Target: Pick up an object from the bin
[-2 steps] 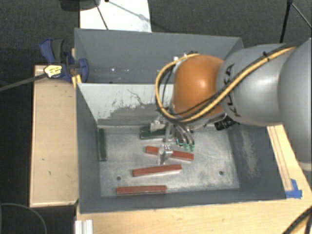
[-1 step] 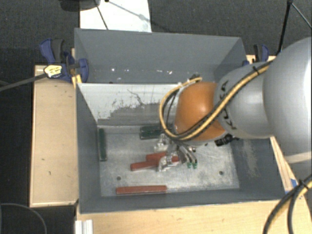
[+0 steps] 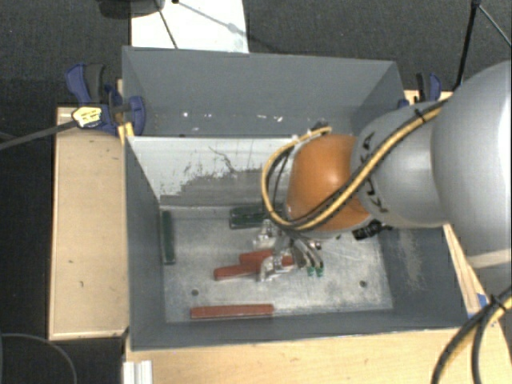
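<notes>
The metal pincer (image 3: 276, 264) sat low over the scratched grey bin (image 3: 360, 286) floor, at the right end of a flat red-brown bar (image 3: 236, 272). I could not tell how open it was. From the pincer, a second red-brown bar (image 3: 232, 312) lay forward, a slim dark green strip (image 3: 167, 237) well left, and a dark green block (image 3: 246, 215) just behind.

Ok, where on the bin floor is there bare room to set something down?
Bare floor lies right of the gripper, toward the bin's right wall, and on the left between the dark green stick and the reddish-brown bar. Crowded: the middle, where the gripper is at that bar's right end; a second brown bar lines the front.
</notes>
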